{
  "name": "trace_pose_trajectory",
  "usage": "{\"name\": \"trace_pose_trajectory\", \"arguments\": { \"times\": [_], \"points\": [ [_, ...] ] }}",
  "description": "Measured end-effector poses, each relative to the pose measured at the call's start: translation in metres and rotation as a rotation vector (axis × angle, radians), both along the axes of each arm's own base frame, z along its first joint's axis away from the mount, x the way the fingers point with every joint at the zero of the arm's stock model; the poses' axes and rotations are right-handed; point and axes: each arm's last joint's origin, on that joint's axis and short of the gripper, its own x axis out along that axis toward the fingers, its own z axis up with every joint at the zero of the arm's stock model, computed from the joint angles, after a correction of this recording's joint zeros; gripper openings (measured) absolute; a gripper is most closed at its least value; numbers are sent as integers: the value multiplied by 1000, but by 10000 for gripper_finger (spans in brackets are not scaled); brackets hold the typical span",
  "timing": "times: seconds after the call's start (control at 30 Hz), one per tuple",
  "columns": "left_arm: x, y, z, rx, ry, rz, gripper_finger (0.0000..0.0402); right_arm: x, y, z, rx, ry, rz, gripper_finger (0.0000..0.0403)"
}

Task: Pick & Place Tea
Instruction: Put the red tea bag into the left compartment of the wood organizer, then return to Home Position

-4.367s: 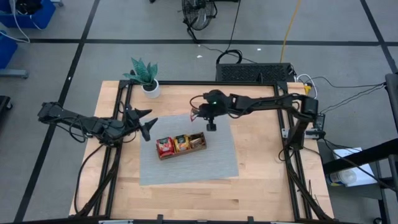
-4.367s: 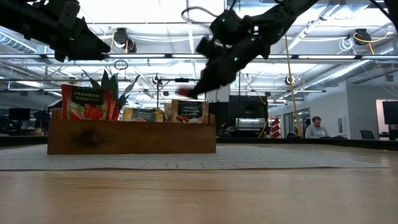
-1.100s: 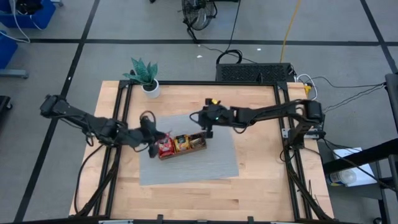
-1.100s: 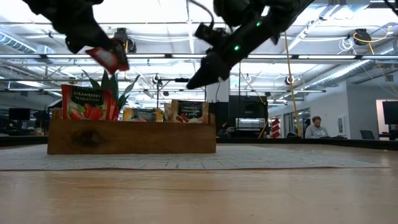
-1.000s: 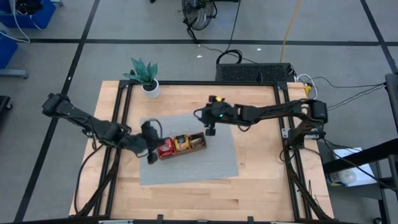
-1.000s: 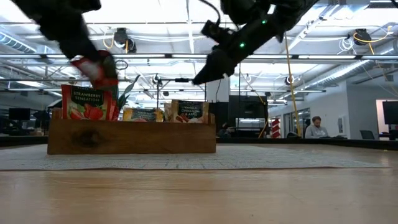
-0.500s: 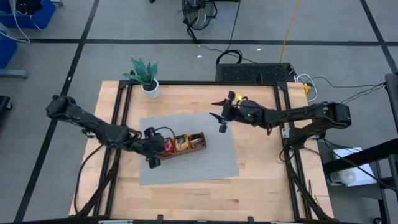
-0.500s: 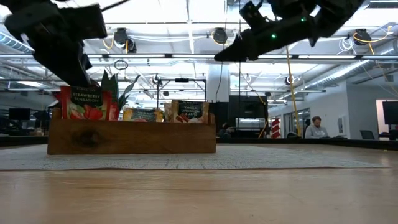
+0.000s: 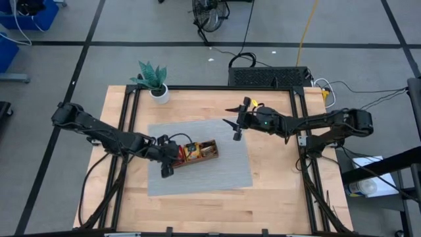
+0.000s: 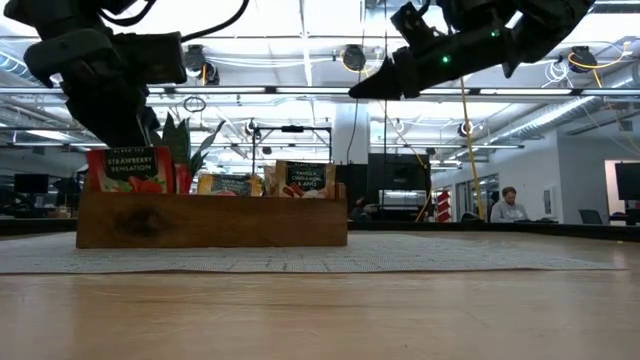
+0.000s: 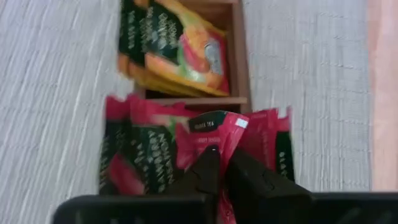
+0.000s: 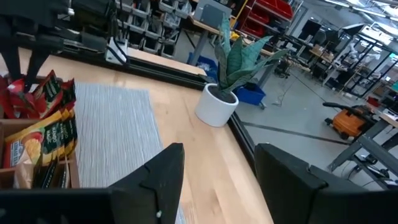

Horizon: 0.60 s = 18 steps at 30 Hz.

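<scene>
A brown wooden tray (image 9: 209,153) lies on the grey mat (image 9: 210,178). Its three compartments hold tea sachets standing on edge: red (image 11: 134,155) at the left end, orange-yellow (image 11: 186,50) in the middle, beige-brown (image 10: 305,178) at the right. My left gripper (image 9: 168,157) is over the left compartment, shut on a red sachet (image 11: 214,130). My right gripper (image 9: 235,125) hangs open with nothing between its fingers, high above the mat's far right part, away from the tray. My left gripper pinches one red sachet (image 11: 217,142) between its two fingers (image 11: 208,165), coming from above and pointing steeply down. The fingers cover the edge they are on. The sachet's other end reaches down among the red sachets in the tray's left compartment.
A potted plant (image 9: 152,82) stands at the table's far left corner. Black frame rails (image 9: 131,118) run along the table's sides and far edge. Bare wood (image 9: 276,178) lies to the mat's right and near side. A person (image 10: 508,205) sits far off in the room.
My left gripper has come down toward the tray's left compartment with the red sachet, which now stands among the other red ones. My right gripper has risen and drawn away from the tray toward the table's right edge, now open.
</scene>
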Motion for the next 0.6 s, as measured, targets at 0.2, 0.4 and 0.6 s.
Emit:
{"name": "trace_pose_trajectory", "arguments": {
  "times": [0.2,0.4,0.6],
  "points": [
    [3,4,4,-14,-49,26,60,0,0,0,-2,-1,0,180],
    [3,6,12,-47,-105,59,80,0,0,0,-1,1,-1,180],
    [3,6,21,-77,-177,57,76,0,0,0,-1,-1,-1,180]
  ]
}}
